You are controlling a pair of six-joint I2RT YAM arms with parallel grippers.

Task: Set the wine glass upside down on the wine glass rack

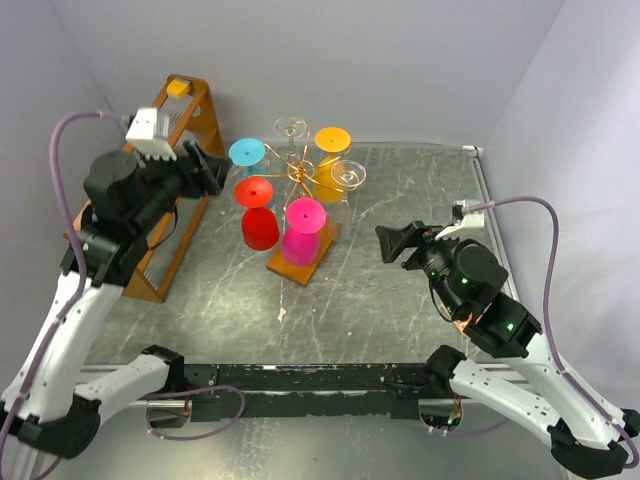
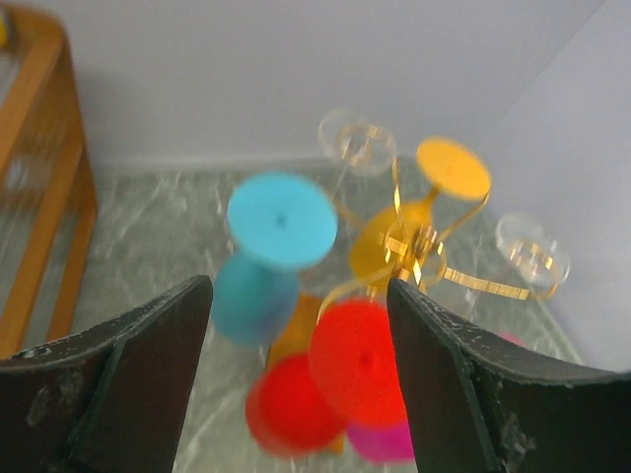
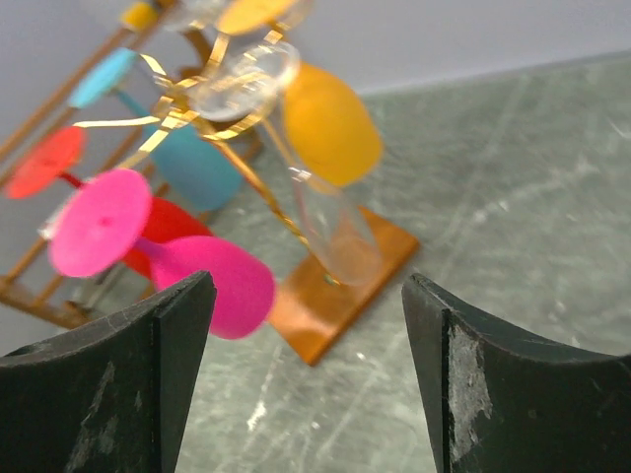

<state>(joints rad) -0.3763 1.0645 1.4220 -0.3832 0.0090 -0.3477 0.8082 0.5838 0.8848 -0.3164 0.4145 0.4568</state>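
The gold wire wine glass rack (image 1: 297, 176) stands on its brown wooden base (image 1: 301, 268) at mid table. Several wine glasses hang upside down on its arms: blue (image 1: 246, 153), red (image 1: 257, 216), pink (image 1: 304, 229), orange (image 1: 331, 141) and two clear ones (image 1: 347, 175). My left gripper (image 1: 212, 168) is open and empty, raised just left of the rack; its view shows the blue glass (image 2: 281, 222) and red glass (image 2: 360, 360) ahead. My right gripper (image 1: 392, 243) is open and empty, to the right of the rack, facing the pink glass (image 3: 148, 246) and a clear glass (image 3: 330, 212).
A tall orange-brown slatted wooden frame (image 1: 170, 200) stands at the far left, under my left arm. Grey walls close the back and both sides. A raised rim (image 1: 480, 190) runs along the table's right edge.
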